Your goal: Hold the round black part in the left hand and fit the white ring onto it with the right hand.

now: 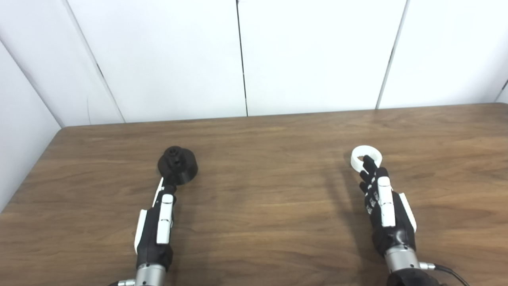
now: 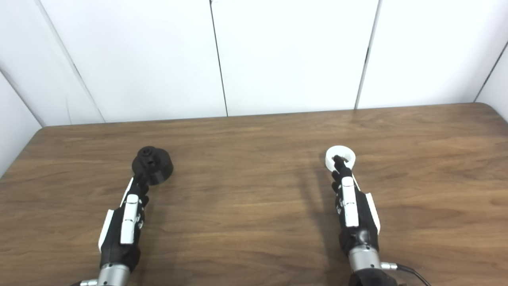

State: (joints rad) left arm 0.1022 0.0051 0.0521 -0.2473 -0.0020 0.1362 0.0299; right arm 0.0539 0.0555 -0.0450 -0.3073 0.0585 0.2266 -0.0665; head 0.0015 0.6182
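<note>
Surroundings: white wall panels (image 1: pixel 317 55) with dark vertical seams stand behind a brown wood-grain table (image 1: pixel 270 198) with a rounded far right corner.
Round black part: the round black part (image 1: pixel 177 165) sits on the table's left half, a low cylinder with a smaller raised hub on top, tipped slightly toward the camera.
Left hand: the left hand (image 1: pixel 156 222) reaches forward from the bottom left, edge-on to the camera, and its fingertips meet the near side of the black part.
Left fingers: extended toward the part; whether they are closed on it or only touching it I cannot tell from either view.
White ring: the white ring (image 1: pixel 365 158) lies on the right half, well apart from the black part, and looks slightly tilted.
Right hand: the right hand (image 1: pixel 387 210) stretches forward from the bottom right, with a dark fingertip (image 2: pixel 337 160) overlapping the ring's opening.
Right fingers: held close together and pointed at the ring; they are open, not gripping it.
Cable: a thin black cable (image 1: pixel 448 272) leaves the right wrist.
</note>
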